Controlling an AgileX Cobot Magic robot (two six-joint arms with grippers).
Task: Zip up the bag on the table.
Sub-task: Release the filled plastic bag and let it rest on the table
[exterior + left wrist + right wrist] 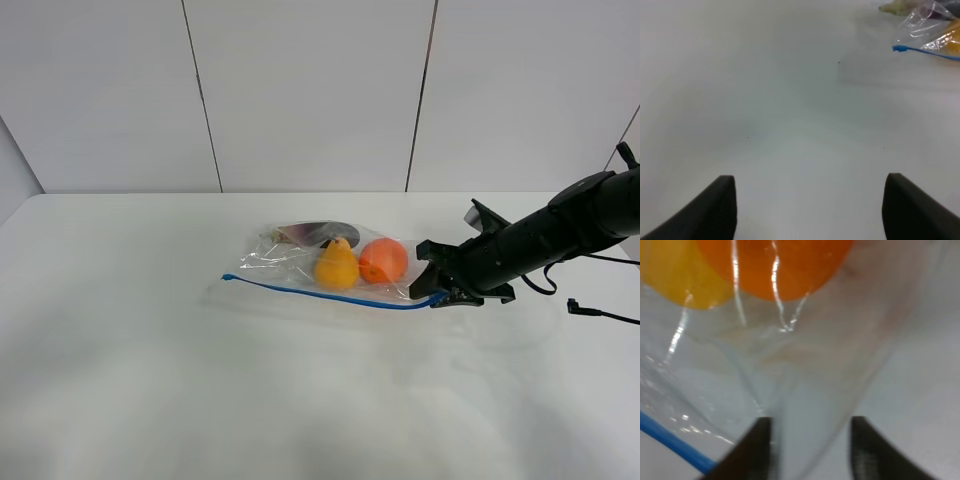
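The right hand sits low at the bag's right-hand corner, where the blue zip strip ends; its two dark fingers stand a little apart with clear plastic bunched between them, though whether they actually pinch that film cannot be told from the blurred close-up. The black right arm reaches in from the right edge of the high view, a thin cable trailing on the tabletop beside it. Just beyond the fingers, through the film, lie an orange and, touching it on the left, a yellow pear; a dark item lies behind them toward the wall. The bag rests flat near the middle of the white tabletop, its zip strip running along the near edge from left to right. The left hand is released, its fingers spread wide over bare tabletop, well apart from the bag, whose left corner and strip end show only at the far edge of its wrist view.
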